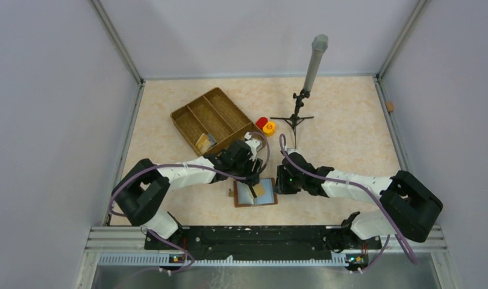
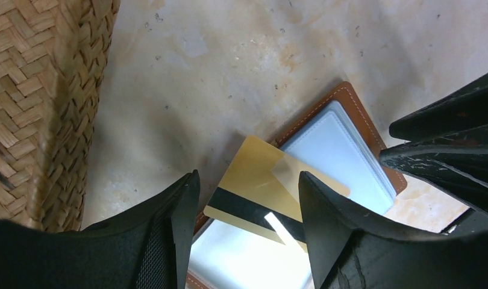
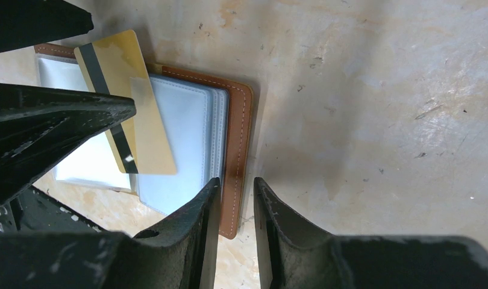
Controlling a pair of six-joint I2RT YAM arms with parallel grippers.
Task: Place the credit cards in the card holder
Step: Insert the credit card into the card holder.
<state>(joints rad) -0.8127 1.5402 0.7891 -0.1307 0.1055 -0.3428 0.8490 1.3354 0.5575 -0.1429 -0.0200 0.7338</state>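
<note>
One thin rectangular gold card with a black stripe (image 1: 259, 191) is in plain view, and one reddish-brown leather-like folding wallet (image 1: 244, 196) with clear plastic sleeves inside. The wallet lies open and flat near the middle of the pale marbled desk (image 1: 350, 138), close to the arm bases. The card lies slantwise across both halves of the sleeves, with one corner poking past the wallet's far edge.

The left arm's jaws are spread wide above the card, one finger on each side, and touch nothing. The right arm's jaws stand a narrow gap apart over the wallet's right edge, its brown stitched border showing in the gap. I cannot tell whether they grip or press it. Both sets of black fingers hide parts of the wallet from above.

Toward the back left sits one divided woven wicker tray (image 1: 214, 117), a short way from the wallet. Its near compartment holds small flat yellowish and pale pieces (image 1: 204, 142), too small to identify. Just right of the tray stand two round caps touching each other, one red cap (image 1: 261, 121) and one orange cap (image 1: 269, 127). Further right is one black tripod stand (image 1: 296, 117) carrying a grey cylinder (image 1: 316, 57)
</note>
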